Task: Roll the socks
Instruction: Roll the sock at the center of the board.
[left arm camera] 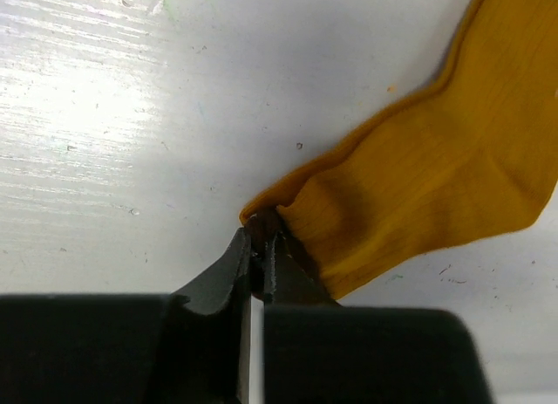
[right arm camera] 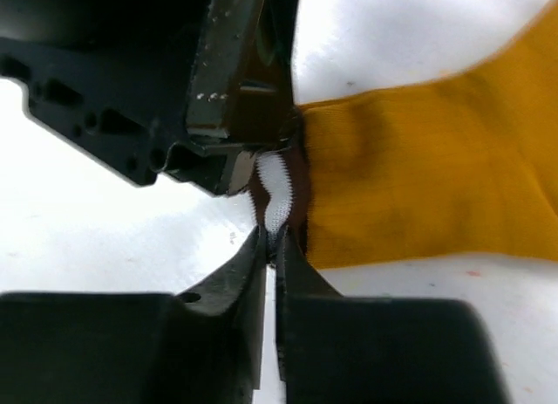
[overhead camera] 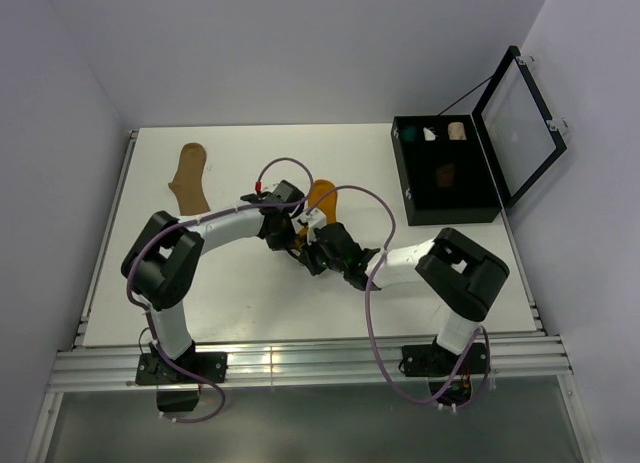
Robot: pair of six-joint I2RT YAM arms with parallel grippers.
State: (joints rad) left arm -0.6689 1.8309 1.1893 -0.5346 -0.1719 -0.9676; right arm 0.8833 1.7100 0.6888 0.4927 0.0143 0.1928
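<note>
The mustard sock (overhead camera: 323, 195) was found lying flat near the middle of the table (overhead camera: 240, 303), with both arms gathered at its near, cuff end. The left gripper (left arm camera: 259, 228) was clamped shut on the cuff's corner, a fold of the dark striped band pinched between its tips. The right gripper (right arm camera: 272, 240) was closed tight on the striped band of the same cuff, just beside the left one (the two all but touching in the right wrist view).

From the jaws, the sock's long axis was seen to run toward the far side of the table, leaning slightly right, with the toe farthest from the bases. A roll, it was judged, would have to be carried along that line, cuff toward toe. Neither arm was favoured, as both were equally close.

Bare tabletop was left beyond the toe. The tan sock (overhead camera: 188, 178) lay well apart at far left and the open black case (overhead camera: 450, 213) well apart at right. Only the crowding of the two wrists was judged a risk.
</note>
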